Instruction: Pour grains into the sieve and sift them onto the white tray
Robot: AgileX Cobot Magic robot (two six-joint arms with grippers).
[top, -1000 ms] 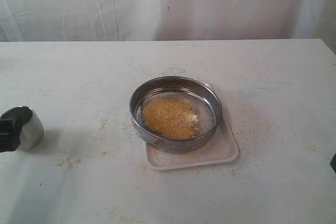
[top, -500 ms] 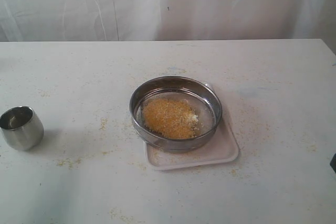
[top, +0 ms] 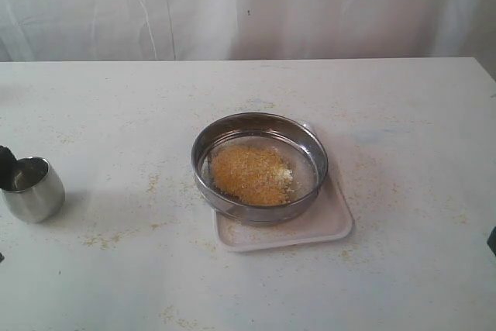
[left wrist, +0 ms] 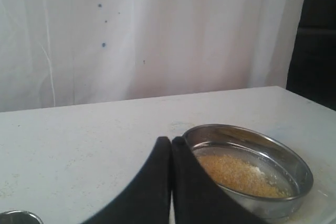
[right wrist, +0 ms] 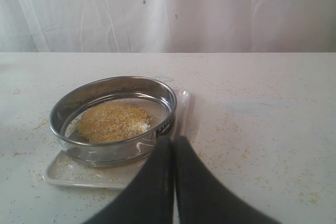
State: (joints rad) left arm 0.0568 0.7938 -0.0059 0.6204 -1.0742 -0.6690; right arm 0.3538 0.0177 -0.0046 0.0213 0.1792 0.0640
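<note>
Yellow-tan grains (top: 249, 174) are lying heaped on the mesh of the sieve (top: 263, 212), with a few paler bits at the heap's edge. The sieve is sitting on the tray (top: 325, 221), whose front and right margins are showing past the steel ring. Both are resting near the middle of the surface (top: 403, 114).

Loose specks (top: 101, 239) are dotting the off-white, slightly stained surface around the tray and out toward the left. A small steel cup (top: 35, 191) is standing upright at the far left, well apart from the sieve.

In the left wrist view the left fingers (left wrist: 157, 182) are pressing together, gripping nothing and pointing toward the sieve. The right fingers (right wrist: 152, 182) are likewise pressing closed and empty, well above the surface, far off to the right of the tray.

White cloth (top: 310, 5) is hanging in folds behind the surface.
</note>
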